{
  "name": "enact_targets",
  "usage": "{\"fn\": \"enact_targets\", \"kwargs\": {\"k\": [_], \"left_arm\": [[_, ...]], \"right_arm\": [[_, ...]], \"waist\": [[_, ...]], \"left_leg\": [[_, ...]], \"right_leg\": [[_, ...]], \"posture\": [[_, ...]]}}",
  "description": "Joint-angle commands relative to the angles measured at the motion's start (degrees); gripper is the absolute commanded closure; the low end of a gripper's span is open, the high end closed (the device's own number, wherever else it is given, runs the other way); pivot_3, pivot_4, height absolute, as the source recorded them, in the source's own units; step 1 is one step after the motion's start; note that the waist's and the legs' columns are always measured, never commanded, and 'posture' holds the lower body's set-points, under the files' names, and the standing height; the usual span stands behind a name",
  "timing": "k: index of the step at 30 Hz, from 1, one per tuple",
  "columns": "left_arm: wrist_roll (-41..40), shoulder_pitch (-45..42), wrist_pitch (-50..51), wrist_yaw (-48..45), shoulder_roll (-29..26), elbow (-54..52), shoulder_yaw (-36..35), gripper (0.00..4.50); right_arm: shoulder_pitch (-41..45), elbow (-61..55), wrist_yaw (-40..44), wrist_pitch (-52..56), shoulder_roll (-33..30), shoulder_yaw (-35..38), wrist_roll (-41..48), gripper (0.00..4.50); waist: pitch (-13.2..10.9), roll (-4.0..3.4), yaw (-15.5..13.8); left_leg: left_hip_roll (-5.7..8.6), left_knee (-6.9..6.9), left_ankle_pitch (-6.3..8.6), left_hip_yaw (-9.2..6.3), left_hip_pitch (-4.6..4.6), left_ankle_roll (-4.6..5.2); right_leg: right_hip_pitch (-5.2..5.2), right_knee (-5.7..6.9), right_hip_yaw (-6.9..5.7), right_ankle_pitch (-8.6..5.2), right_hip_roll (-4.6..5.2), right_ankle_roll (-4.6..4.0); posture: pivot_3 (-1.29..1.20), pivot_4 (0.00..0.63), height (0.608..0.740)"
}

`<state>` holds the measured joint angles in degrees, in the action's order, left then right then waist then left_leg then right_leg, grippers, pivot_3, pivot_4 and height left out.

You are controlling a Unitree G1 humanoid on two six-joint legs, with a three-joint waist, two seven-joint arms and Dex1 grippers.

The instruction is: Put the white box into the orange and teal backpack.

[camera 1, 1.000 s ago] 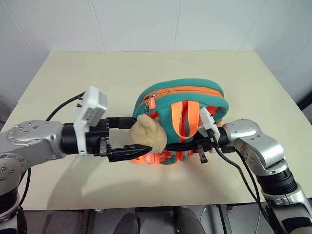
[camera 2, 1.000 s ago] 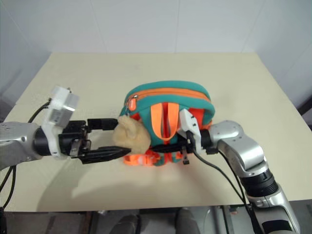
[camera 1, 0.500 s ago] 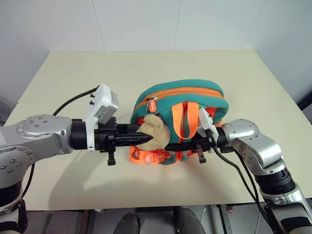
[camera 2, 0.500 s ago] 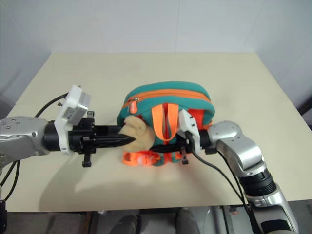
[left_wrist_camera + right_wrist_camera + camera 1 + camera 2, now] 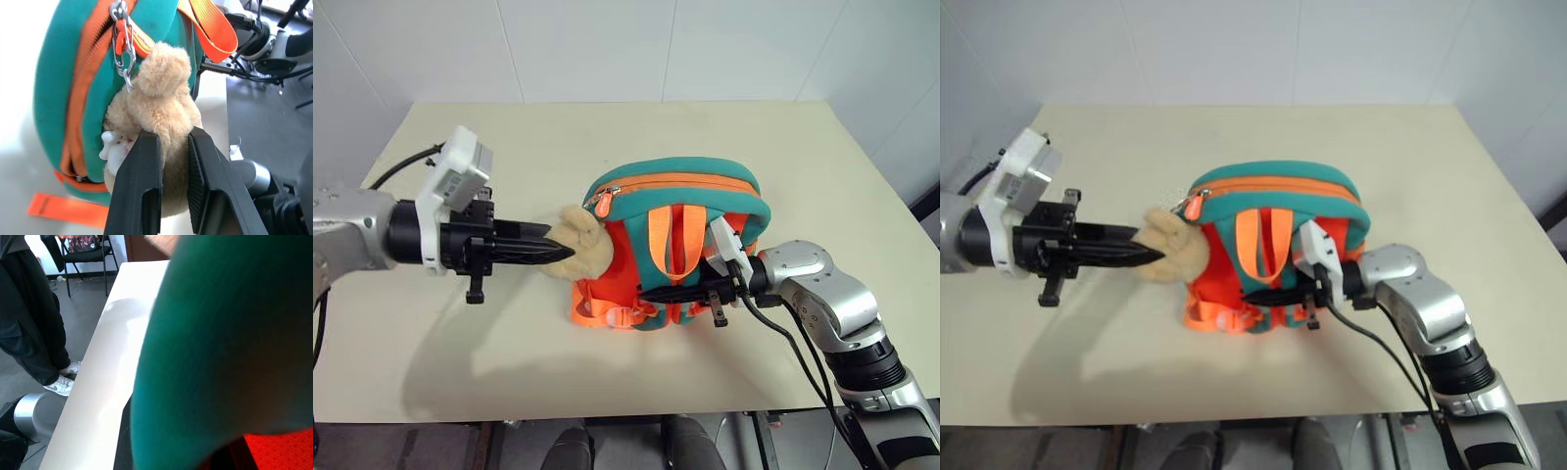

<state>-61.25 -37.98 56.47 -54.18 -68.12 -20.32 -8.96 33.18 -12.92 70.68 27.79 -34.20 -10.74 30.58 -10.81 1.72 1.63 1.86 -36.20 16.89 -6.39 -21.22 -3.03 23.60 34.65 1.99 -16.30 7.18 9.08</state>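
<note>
I've got the left gripper pinching the plush toy, right gripper clamped on the backpack. Next: tug the zipper open.

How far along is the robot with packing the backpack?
Early. Done: the right gripper is shut on the orange and teal backpack, holding it upright. In hand: the left gripper pinches the plush toy clipped to the zipper. Left: unzipping and putting the box in.
</note>
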Motion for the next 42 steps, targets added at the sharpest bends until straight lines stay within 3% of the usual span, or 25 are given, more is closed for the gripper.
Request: {"fn": "enact_targets", "kwargs": {"k": [1, 6, 12, 16, 22, 42], "left_arm": [[6.5, -2.4, -4.1, -6.0, -2.4, 3.8, 1.6, 4.17], [15.2, -6.0, -9.1, -16.0, -4.6, 12.0, 7.2, 4.17], [23.2, -12.1, -13.3, -23.3, -2.7, 20.7, 12.3, 4.17], [28.3, -11.5, -15.5, -27.7, -2.8, 23.4, 15.6, 4.18], [32.4, -8.0, -16.5, -29.2, 0.4, 27.9, 17.8, 4.20], [41.5, -0.4, -16.2, -27.3, 11.1, 28.1, 24.0, 4.20]], "right_arm": [[-0.3, -0.2, -0.2, -0.8, -0.6, 1.5, -0.1, 4.00], [-0.7, -0.5, -0.7, -0.7, -0.6, 1.6, -0.2, 4.00], [-0.9, -0.8, -1.3, -0.5, -0.5, 1.7, -0.3, 4.00], [-1.1, -1.2, -2.0, -0.4, -0.5, 1.8, -0.2, 4.00], [-1.5, -1.6, -2.9, -0.3, -0.4, 1.7, 0.0, 4.00], [-0.7, -1.8, -5.2, 1.2, -0.2, 1.4, -0.1, 4.00]], "waist": [[0.0, 0.00, 0.0], [0.0, -0.01, 0.0], [0.0, -0.01, 0.0], [0.0, -0.02, 0.2], [0.0, -0.02, 0.2], [0.0, -0.02, 0.0]], "left_leg": [[0.00, 0.02, 0.00, 0.01, 0.00, 0.00], [-0.02, 0.03, 0.01, 0.02, -0.03, 0.01], [-0.07, 0.02, 0.02, 0.01, -0.06, 0.03], [-0.11, 0.03, 0.02, 0.02, -0.05, 0.04], [-0.48, 0.01, 0.03, 0.02, -0.06, 0.05], [-0.56, -0.03, 0.03, 0.00, -0.04, 0.05]], "right_leg": [[0.00, 0.00, 0.00, 0.00, 0.00, 0.00], [0.01, 0.07, -0.01, 0.00, -0.03, 0.00], [0.02, 0.19, -0.01, 0.00, -0.10, 0.00], [0.03, 0.21, 0.00, 0.00, -0.14, 0.00], [0.06, 0.28, 0.01, -0.03, -0.52, -0.08], [0.08, 0.38, 0.01, -0.03, -0.59, -0.17]], "posture": [[0.00, 0.150, 0.740], [0.00, 0.150, 0.740], [0.00, 0.150, 0.740], [0.00, 0.150, 0.740], [0.00, 0.150, 0.740], [0.00, 0.150, 0.740]]}}
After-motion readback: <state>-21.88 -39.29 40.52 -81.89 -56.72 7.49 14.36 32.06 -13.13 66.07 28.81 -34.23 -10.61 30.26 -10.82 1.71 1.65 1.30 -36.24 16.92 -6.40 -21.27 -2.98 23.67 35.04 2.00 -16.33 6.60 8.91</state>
